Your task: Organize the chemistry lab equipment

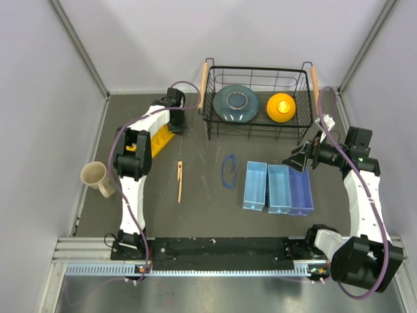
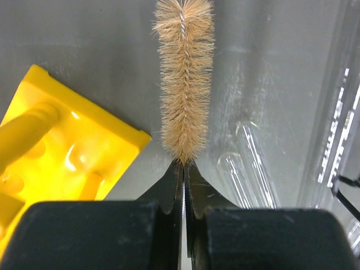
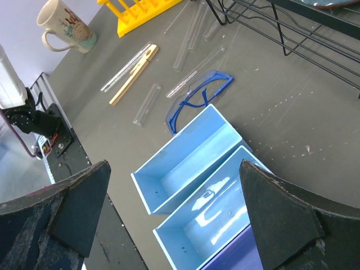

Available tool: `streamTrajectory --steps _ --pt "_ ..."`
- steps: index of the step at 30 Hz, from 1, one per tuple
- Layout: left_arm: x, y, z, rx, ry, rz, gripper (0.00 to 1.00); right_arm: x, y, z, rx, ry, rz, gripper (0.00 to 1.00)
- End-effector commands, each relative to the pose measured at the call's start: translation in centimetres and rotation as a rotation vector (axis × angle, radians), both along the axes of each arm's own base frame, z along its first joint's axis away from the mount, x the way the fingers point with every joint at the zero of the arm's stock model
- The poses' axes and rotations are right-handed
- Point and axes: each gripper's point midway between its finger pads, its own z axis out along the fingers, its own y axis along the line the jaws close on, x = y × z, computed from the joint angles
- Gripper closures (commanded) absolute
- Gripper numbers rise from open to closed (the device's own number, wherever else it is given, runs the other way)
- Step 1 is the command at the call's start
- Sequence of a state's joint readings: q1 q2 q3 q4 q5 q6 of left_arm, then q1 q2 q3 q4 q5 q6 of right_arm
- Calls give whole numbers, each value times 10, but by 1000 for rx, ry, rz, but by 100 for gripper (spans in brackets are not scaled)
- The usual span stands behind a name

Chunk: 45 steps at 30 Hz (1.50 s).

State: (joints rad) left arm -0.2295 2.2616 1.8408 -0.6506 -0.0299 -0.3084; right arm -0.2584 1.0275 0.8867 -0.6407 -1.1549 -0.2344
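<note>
My left gripper is at the back left, beside the yellow rack. In the left wrist view it is shut on the wire stem of a tan bristle brush, with the rack to its left and clear glass tubes to its right. The wooden clamp and blue-rimmed safety glasses lie mid-table with loose glass tubes between them. My right gripper is open and empty above the blue bins. Its view shows the glasses, clamp and tubes.
Three blue bins stand side by side right of centre, also in the right wrist view. A black wire basket at the back holds a grey plate and a yellow-orange object. A beige mug stands at the left edge.
</note>
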Motion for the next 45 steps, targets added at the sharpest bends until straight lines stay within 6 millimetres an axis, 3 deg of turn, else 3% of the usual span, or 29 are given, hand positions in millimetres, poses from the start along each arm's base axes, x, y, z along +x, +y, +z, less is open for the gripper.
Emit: streamTrajectory --steps 1,3,8,13,14,15,16,17,19,20,25,26,31,32,33,34,36,37,41,45 --pt "7 -4 79 -53 -175 -26 100 -1 0 24 -6 -107 27 1" --pt "6 -10 104 -90 -228 -46 100 -3 1 24 -4 -115 36 1" --pt "-11 -5 131 -91 -274 -54 100 -9 6 28 8 -145 68 1" --pt "-43 2 162 -103 -346 -67 100 -18 10 27 6 -205 111 1" --pt "-52 0 185 -127 -402 -89 100 -20 11 28 7 -219 120 1" --pt "-65 0 175 -135 -387 -104 100 -22 12 25 5 -230 131 1" --pt "-69 -2 186 -155 -435 -119 100 -25 14 26 3 -251 140 1" --pt "-88 -1 196 -174 -467 -133 100 -29 16 27 15 -267 161 1" --pt "-105 -12 219 -251 -557 -196 100 -35 20 31 36 -285 188 1" --pt "-129 -14 229 -288 -601 -215 100 -39 23 36 61 -293 211 1" --pt "-200 -49 280 -547 -838 -344 100 -49 34 62 95 -306 270 1" --pt "-222 -61 298 -640 -926 -369 100 -51 43 66 75 -287 287 2" --pt "-274 -92 326 -952 -1010 -339 100 -63 84 69 -6 -238 374 5" --pt "-272 -94 322 -1004 -983 -273 100 -64 91 76 -15 -227 372 6" --pt "-277 -98 333 -1059 -1008 -269 100 -74 103 80 0 -215 430 7" --pt "-287 -111 334 -1108 -981 -282 100 -71 109 82 21 -181 444 7" --pt "-282 -124 333 -1131 -960 -229 100 -71 119 92 93 -91 459 13" --pt "-294 -140 337 -1167 -944 -262 100 -67 123 90 104 -61 461 14" --pt "-290 -177 336 -1189 -890 -219 100 -70 136 86 174 23 475 17" --pt "-288 -197 340 -1233 -870 -180 100 -71 135 78 184 30 463 18"
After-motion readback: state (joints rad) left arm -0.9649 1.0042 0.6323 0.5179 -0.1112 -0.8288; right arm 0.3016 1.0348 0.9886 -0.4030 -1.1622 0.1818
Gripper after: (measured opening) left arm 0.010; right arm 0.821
